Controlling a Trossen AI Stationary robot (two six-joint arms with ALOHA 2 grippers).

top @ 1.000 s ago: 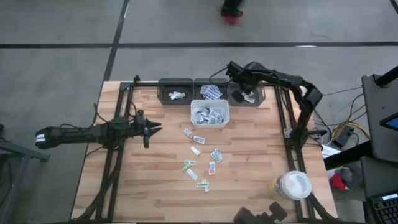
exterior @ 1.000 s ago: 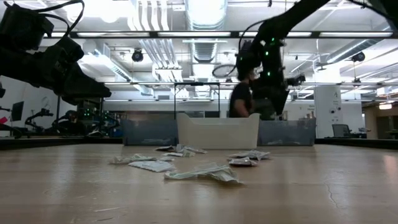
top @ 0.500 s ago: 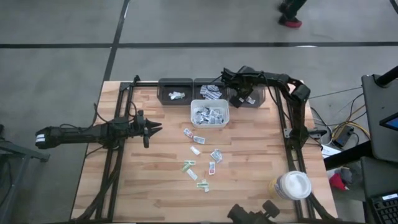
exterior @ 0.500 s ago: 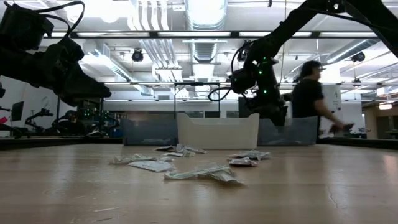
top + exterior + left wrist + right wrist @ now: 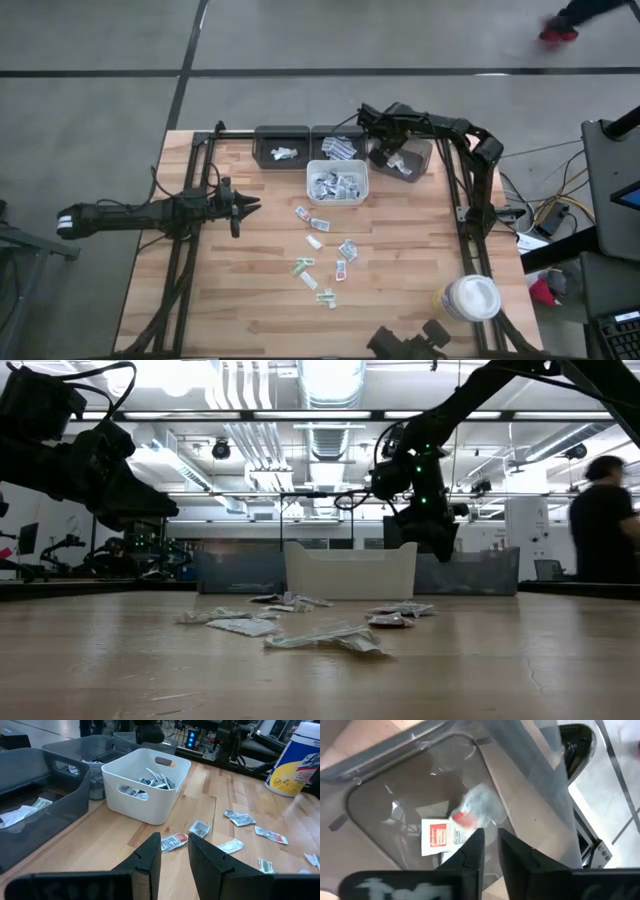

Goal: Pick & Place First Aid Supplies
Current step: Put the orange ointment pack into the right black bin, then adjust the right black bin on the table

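Your right gripper (image 5: 383, 152) hangs over the right-hand grey bin (image 5: 420, 160) at the far edge of the bench (image 5: 400, 260); its wrist view shows the fingers (image 5: 472, 851) a narrow slit apart with nothing between them. Just past the tips, a blurred white sachet with a red patch (image 5: 476, 810) shows against the bin's floor, clear of both fingers; you cannot tell whether it is resting or in the air. A flat white-and-red sachet (image 5: 442, 836) lies on that bin's floor beside it.

Your left gripper (image 5: 247, 206) waits low over the left half of the bench, well apart from the bins, fingers (image 5: 150, 857) parted by a small gap and holding nothing.

The white bin (image 5: 338, 184) stands mid-bench just in front of the grey row and holds a heap of sachets (image 5: 152, 779). The left grey bin (image 5: 283, 147) has a couple of sachets in it, the middle grey bin (image 5: 338, 147) a few more.

The loose sachets (image 5: 322, 245) lie scattered on the bare wood in front of the white bin, some white, a few greenish (image 5: 303, 265).

A white round tub (image 5: 470, 298) stands near the bench's right front corner. In the low view a person (image 5: 603, 520) stands in the room beyond the bench
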